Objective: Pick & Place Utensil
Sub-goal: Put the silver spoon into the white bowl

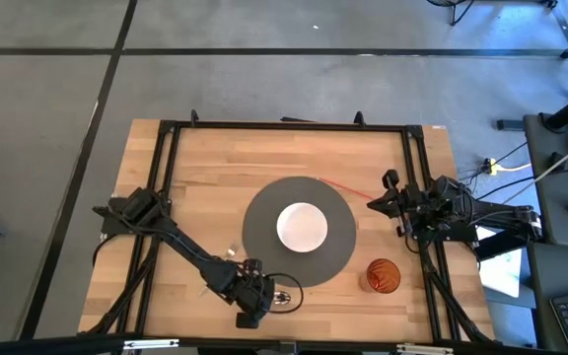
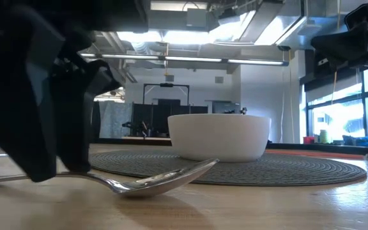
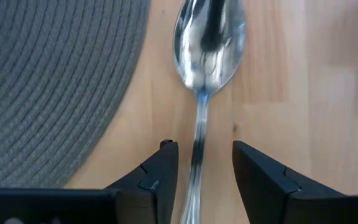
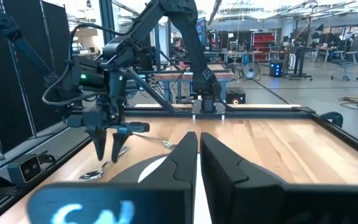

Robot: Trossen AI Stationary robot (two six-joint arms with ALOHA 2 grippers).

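Observation:
A shiny metal spoon [image 3: 207,43] lies on the wood near the table's near edge, beside the grey mat; it rests on the underside of its bowl [image 2: 158,184]. My left gripper [image 3: 202,149] is open and low over it. Its fingers stand on either side of the spoon's handle [image 3: 197,140], with a gap at each side. In the high view this gripper [image 1: 261,298] sits just left of the spoon's bowl. My right gripper [image 4: 197,140] is shut and waits above the table's right side [image 1: 378,200].
A white bowl [image 1: 302,227] stands on a round grey woven mat [image 1: 264,212] at the table's middle. An orange cup [image 1: 383,276] stands near the right near corner. A thin red stick [image 1: 348,187] lies beyond the mat. A metal fork [image 1: 233,253] lies left of the mat.

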